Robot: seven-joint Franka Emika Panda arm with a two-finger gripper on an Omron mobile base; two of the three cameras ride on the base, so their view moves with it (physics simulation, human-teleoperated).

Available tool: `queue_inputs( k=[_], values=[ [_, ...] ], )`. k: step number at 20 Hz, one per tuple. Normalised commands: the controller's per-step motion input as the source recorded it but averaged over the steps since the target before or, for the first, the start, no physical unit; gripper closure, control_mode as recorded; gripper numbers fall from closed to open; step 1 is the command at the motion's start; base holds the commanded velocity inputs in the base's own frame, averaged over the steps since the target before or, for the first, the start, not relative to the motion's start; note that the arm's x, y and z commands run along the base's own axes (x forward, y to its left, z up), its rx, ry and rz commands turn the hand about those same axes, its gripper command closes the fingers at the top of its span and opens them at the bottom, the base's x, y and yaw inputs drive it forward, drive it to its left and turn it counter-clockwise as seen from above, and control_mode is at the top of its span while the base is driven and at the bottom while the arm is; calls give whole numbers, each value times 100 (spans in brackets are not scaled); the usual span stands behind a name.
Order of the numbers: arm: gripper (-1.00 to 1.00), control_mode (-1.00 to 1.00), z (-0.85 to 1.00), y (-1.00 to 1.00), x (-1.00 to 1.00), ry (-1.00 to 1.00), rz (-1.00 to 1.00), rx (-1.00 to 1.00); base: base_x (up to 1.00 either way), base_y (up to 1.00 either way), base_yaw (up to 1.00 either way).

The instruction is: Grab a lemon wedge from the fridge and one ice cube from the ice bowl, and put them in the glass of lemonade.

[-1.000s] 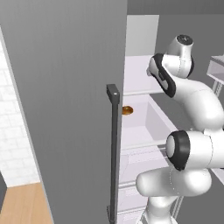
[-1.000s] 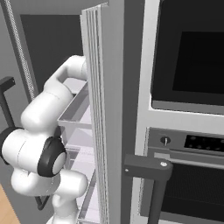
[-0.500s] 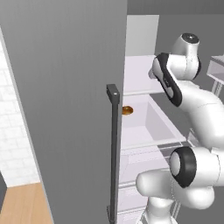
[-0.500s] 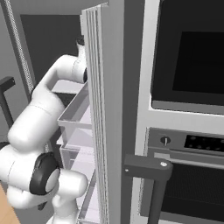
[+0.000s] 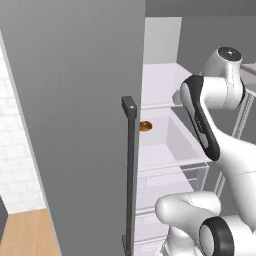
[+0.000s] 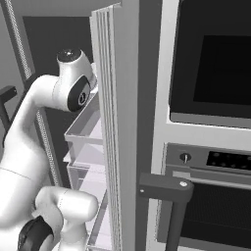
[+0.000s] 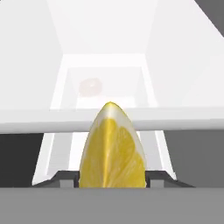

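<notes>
Since the earlier frame the arm has been drawn back towards the base, and the lemon wedge (light, soft, probably slippery) is held by its flat sides in the half-closed pincer.

Flat, even rendered light fills the open fridge, with no visible lamp and no glare.

From the left base camera the grey fridge door is a smooth, uniform tone and the white shelves sit bright beside it, edges crisp, shadows faint. From the right base camera the recess behind the arm is dim and the oven window is near black with no reflection. In the hand camera the lemon wedge is sharp and saturated close to the lens, while the white interior beyond is washed almost to blank; a pale orange spot there is soft and hazy.
</notes>
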Motion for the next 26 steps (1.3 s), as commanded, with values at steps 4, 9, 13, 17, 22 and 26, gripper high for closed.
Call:
queue_inputs(
  k=[4, 9, 13, 17, 22, 26],
  values=[
    [100, -100, -12, 0, -100, 1, 0, 0, 0, 0, 0],
    [100, -100, -26, 31, -91, 4, 0, 0, 0, 0, 0],
    [100, -100, -20, 34, -59, 4, 0, 0, 0, 0, 0],
    [100, -100, -12, 7, -57, 1, 0, 0, 0, 0, 0],
    [100, -100, 0, 0, -42, 0, 1, 0, 0, 0, 0],
    [100, -100, 0, 0, 0, 0, 0, 0, 0, 0, 0]
  ],
)
